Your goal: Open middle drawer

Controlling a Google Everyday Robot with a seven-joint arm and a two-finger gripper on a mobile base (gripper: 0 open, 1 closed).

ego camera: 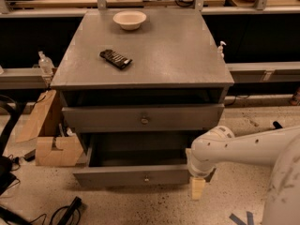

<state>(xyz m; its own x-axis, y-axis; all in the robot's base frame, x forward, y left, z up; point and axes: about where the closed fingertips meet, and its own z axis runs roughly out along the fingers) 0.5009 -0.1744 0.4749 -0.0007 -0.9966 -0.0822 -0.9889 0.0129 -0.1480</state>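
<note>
The grey cabinet [140, 41] shows two drawer fronts with small round knobs. The upper front [103, 118] stands slightly out, with a dark gap above it. The middle drawer [117, 176] below it is pulled well out, its dark inside open to view and its knob [146, 178] at centre. My white arm [243, 146] reaches in from the right. My gripper [198, 187] hangs down at the right end of the middle drawer's front, close to the floor. Any lower drawer is hidden under the pulled-out one.
A white bowl [129, 19] and a dark snack packet [115, 58] lie on the cabinet top. A cardboard box [51, 139] stands left of the cabinet, with black cables [65, 212] on the floor. A shelf rail with a small bottle [45, 63] runs behind.
</note>
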